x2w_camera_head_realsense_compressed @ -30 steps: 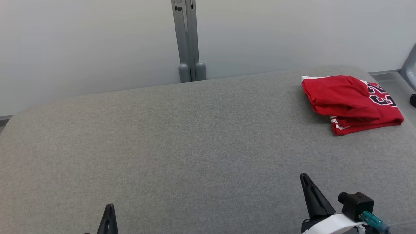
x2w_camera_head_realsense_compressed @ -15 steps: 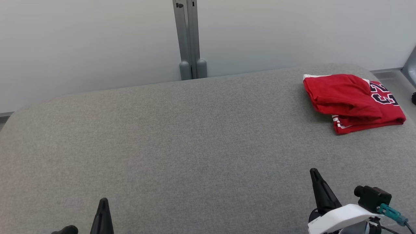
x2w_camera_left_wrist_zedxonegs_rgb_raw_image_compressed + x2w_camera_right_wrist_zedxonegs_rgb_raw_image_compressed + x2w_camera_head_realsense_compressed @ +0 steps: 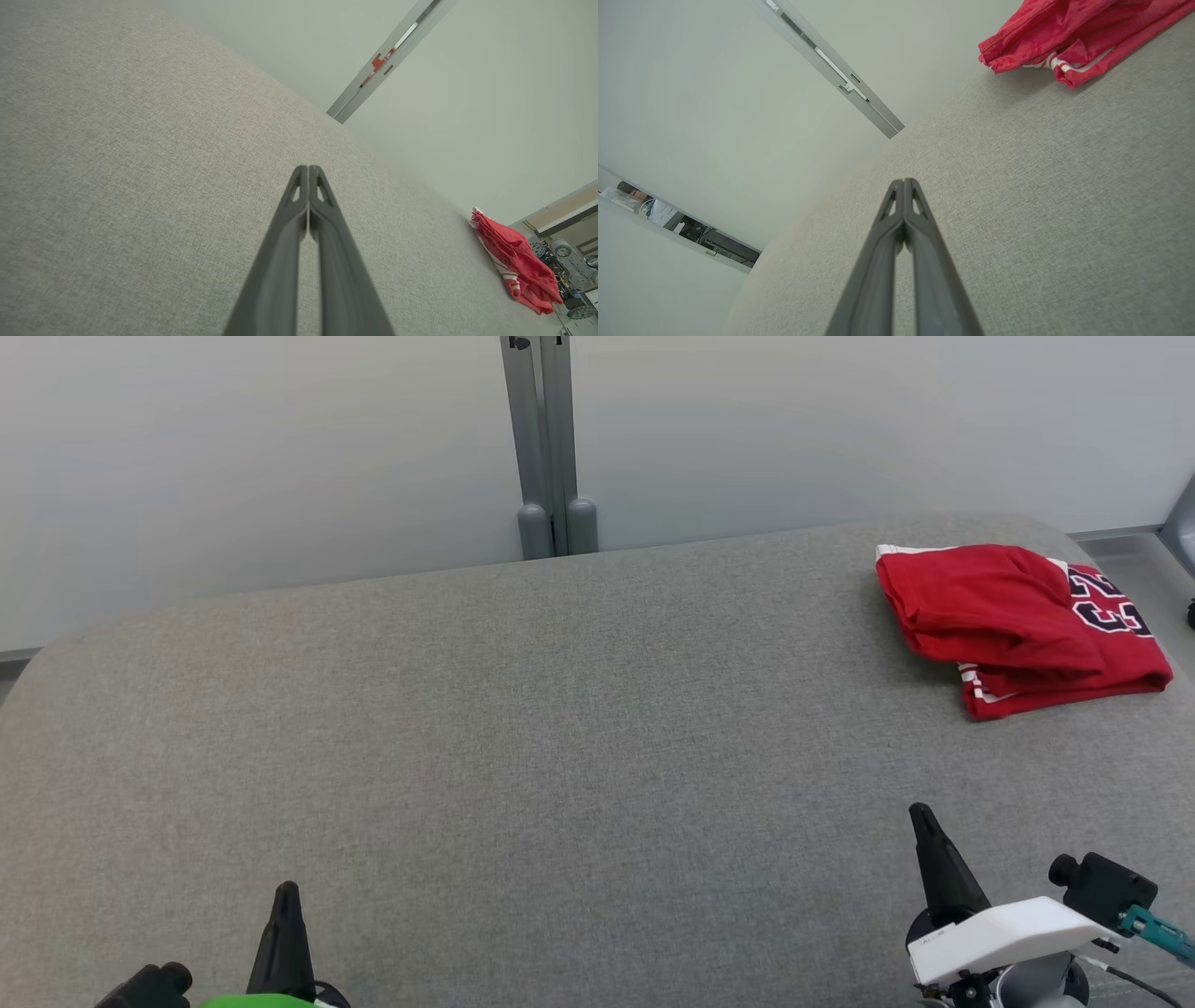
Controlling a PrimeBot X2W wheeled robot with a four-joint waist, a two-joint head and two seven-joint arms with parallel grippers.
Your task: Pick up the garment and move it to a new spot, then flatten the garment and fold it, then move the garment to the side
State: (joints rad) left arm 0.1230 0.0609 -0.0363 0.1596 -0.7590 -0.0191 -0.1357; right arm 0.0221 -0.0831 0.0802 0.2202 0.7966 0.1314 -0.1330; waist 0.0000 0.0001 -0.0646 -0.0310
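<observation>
The garment (image 3: pixel 1018 627) is a red jersey with white trim and dark numerals, folded into a bundle at the far right of the grey padded table (image 3: pixel 560 728). It also shows in the left wrist view as the garment (image 3: pixel 516 261) and in the right wrist view as the garment (image 3: pixel 1069 32). My left gripper (image 3: pixel 285 896) is shut and empty at the table's near left edge; its fingers (image 3: pixel 308 170) are pressed together. My right gripper (image 3: pixel 922 817) is shut and empty at the near right, well short of the garment, its tips (image 3: pixel 904 182) closed.
A pale wall runs behind the table with a grey vertical post (image 3: pixel 546 448) at its middle. A wheeled machine (image 3: pixel 567 261) stands on the floor beyond the table's right end. The table's rounded corners fall away at far left and far right.
Both grippers have risen a little in the head view, and more of each wrist shows at the bottom edge. The whole picture has shifted slightly, so the camera moved. The garment lies as before.
</observation>
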